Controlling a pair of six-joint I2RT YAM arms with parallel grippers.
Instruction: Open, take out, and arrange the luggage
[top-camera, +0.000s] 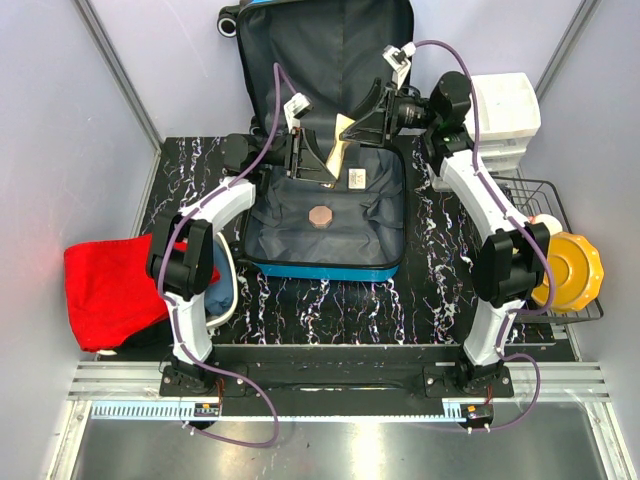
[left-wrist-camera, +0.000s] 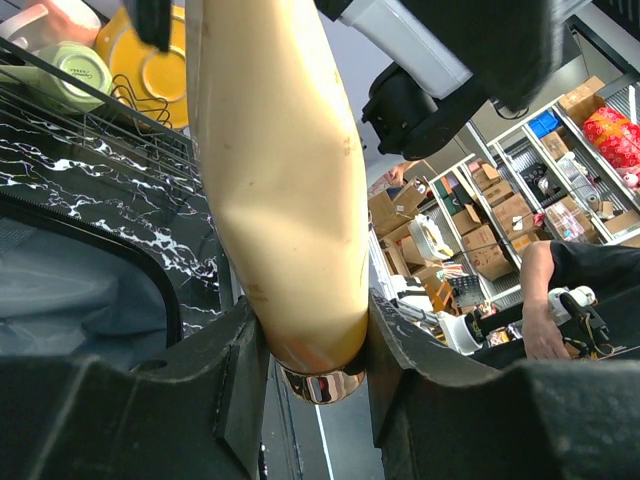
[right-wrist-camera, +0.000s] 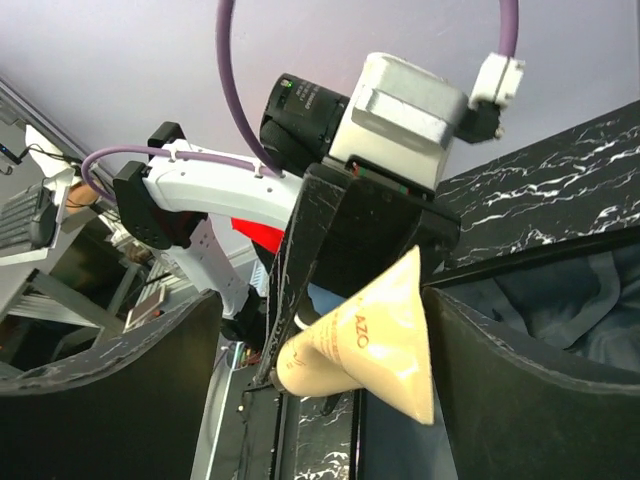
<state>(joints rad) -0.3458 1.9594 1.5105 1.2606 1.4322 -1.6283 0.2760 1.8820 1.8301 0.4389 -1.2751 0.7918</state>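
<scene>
As the left gripper pinches it, the tube reads "AZO"

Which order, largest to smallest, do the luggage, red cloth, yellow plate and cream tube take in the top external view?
1. luggage
2. red cloth
3. yellow plate
4. cream tube, smallest even though raised nearer the camera

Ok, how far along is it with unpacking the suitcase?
Done: the suitcase lies open, lid up. In hand: the left gripper clamps a cream tube above it, the right gripper open around the tube's flat end. Still to do: setting the tube down outside, and perhaps the small brown disc on the lining.
</scene>
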